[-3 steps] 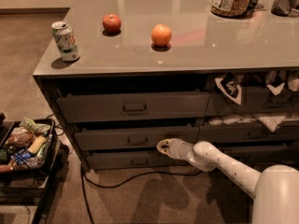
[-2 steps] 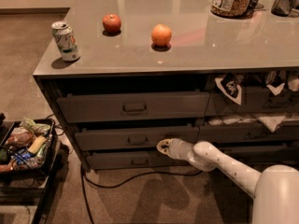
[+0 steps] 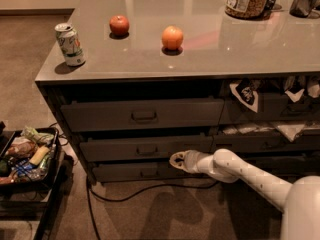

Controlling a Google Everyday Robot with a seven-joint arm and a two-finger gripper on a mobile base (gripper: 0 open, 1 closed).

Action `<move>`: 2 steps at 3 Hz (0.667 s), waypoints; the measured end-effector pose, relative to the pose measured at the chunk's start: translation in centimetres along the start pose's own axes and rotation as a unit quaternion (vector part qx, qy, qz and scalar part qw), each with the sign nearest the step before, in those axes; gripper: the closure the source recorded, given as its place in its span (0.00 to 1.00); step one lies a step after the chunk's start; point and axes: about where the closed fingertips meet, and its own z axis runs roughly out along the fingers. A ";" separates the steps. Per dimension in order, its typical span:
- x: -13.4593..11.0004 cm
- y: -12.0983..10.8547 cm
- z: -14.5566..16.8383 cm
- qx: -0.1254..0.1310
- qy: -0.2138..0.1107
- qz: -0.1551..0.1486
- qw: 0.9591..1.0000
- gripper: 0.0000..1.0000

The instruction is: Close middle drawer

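Gripper, on the white arm, sits low before the cabinet, at the lower edge of the middle drawer and right of its handle. It is pressed together. The middle drawer lies between 2 others, the top drawer and the bottom drawer. On the counter above stand 1 can, 1 apple and 1 orange.

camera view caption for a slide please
Gripper at the lower right of the middle drawer front, beneath a countertop holding a can, apple and orange.
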 end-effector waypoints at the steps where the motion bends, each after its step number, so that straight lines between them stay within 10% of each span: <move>1: -1.7 2.1 -2.0 -0.015 -0.008 -0.010 1.000 1.00; 2: -2.7 4.2 -4.0 -0.007 -0.017 -0.012 1.000 1.00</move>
